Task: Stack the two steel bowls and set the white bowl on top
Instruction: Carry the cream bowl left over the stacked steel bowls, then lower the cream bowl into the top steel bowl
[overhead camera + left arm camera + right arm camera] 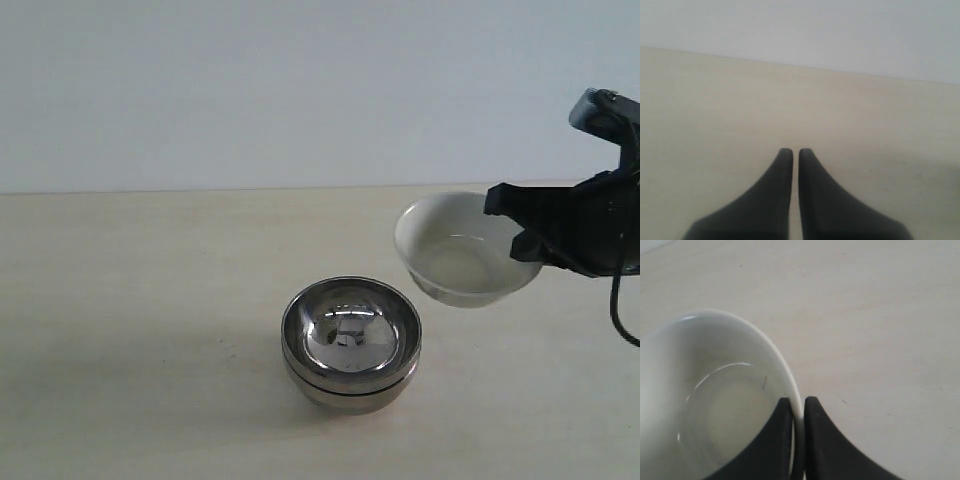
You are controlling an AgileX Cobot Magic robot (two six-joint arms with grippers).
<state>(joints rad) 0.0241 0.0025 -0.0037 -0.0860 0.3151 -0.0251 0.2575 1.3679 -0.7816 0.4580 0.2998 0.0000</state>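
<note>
A pale cream bench with faint wood grain lies below the right claw and spreads out on every side of it. A few tiny dark specks mark its surface just beside the claw. Beyond the claw, at the bench's far edge, rises a plain grey-blue wall.

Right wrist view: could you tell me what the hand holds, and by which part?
The right hand grips the round cream-white bowl by its rim, one finger inside, one outside.
</note>
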